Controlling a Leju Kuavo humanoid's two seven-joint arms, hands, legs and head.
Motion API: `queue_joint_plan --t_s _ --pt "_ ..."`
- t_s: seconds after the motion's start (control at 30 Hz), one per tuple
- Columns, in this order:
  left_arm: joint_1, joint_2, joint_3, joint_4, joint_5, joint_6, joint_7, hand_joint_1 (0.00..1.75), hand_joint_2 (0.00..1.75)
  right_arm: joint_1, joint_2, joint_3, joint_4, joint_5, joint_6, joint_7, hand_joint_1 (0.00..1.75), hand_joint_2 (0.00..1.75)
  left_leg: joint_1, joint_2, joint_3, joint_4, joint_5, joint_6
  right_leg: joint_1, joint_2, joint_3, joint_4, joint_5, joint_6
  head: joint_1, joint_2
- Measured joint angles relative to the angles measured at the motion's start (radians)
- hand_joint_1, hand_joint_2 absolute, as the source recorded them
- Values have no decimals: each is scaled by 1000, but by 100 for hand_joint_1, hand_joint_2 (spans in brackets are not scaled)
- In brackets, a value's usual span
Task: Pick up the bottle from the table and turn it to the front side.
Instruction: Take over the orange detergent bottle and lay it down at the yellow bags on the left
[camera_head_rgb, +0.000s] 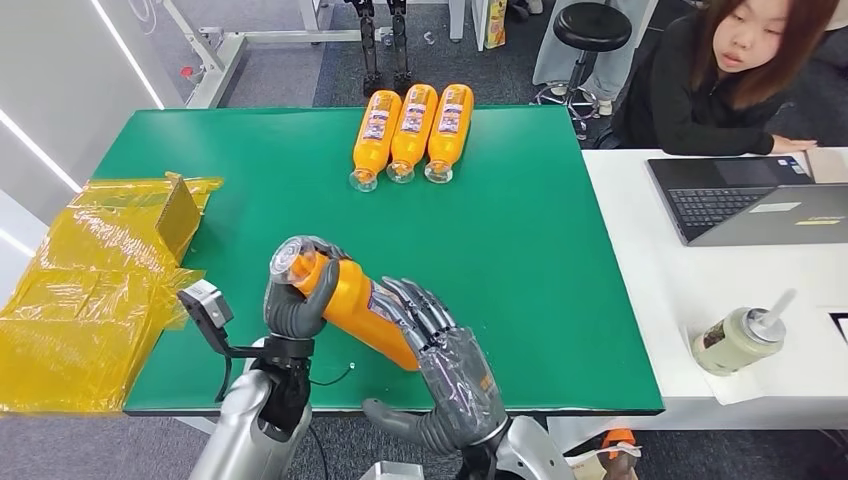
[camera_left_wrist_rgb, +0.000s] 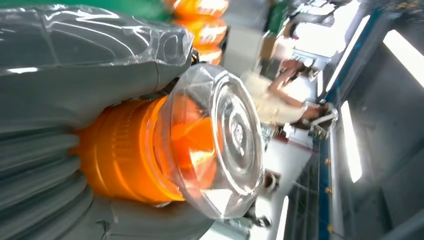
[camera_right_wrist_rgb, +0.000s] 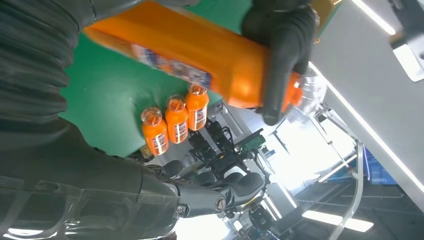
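Observation:
An orange bottle (camera_head_rgb: 352, 303) with a clear cap (camera_head_rgb: 287, 258) hangs tilted above the near part of the green table (camera_head_rgb: 540, 260), cap end pointing away to the left. My left hand (camera_head_rgb: 296, 302) grips its neck just below the cap (camera_left_wrist_rgb: 220, 135), fingers wrapped around the orange neck (camera_left_wrist_rgb: 120, 150). My right hand (camera_head_rgb: 448, 372) is open beside the lower body of the bottle (camera_right_wrist_rgb: 200, 55), its fingers (camera_head_rgb: 415, 305) near the label and the thumb sticking out below. In the right wrist view the dark fingers of my left hand (camera_right_wrist_rgb: 282, 45) clasp the cap end.
Three more orange bottles (camera_head_rgb: 410, 130) (camera_right_wrist_rgb: 175, 120) lie side by side at the table's far edge. A cardboard box wrapped in yellow tape covers the left end. A white desk on the right carries a laptop (camera_head_rgb: 745, 195) and a cup with a straw (camera_head_rgb: 738, 338); a person (camera_head_rgb: 720, 80) sits behind it.

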Motion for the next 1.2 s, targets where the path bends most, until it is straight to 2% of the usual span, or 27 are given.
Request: queue_joint_plan --t_s 0.3,0.47,0.63,0.77,0.9,1.07,1.2 --pt "-15 91 82 -141 -231 34 51 175 175 14 -33 0 30 -54 -54 -46 0 175 0 0 0 -1 0 0 0 0 0 0 0 0 0 0" --pt "-43 202 85 -184 -476 132 71 174 175 22 -56 -1 52 -70 -74 -52 0 175 0 1 0 0 1 -1 0 1 -1 0 0 -1 0 0" --pt "-123 307 64 -187 -831 267 157 169 175 40 -71 -10 49 -74 -98 -45 0 175 1 1 0 0 2 -2 0 1 -1 1 1 -1 0 0" --pt "-188 382 18 -126 -1034 357 213 175 175 76 -90 -22 32 -86 -126 -41 0 175 0 1 0 -1 2 -3 0 2 -1 1 1 -2 0 0" --pt "-231 428 -44 -21 -1240 465 309 175 175 107 -107 -34 18 -105 -140 -42 0 175 0 3 0 0 2 -3 0 3 -2 1 1 -2 0 0" --pt "-257 441 -83 122 -1373 510 396 175 175 111 -119 -42 16 -144 -129 -61 0 175 0 4 0 -1 2 -3 0 4 -2 1 1 -2 0 0" --pt "-259 438 -81 251 -1415 552 422 175 175 94 -132 -43 31 -199 -117 -99 0 175 0 4 0 -1 2 -3 0 4 -2 1 1 -2 0 0"
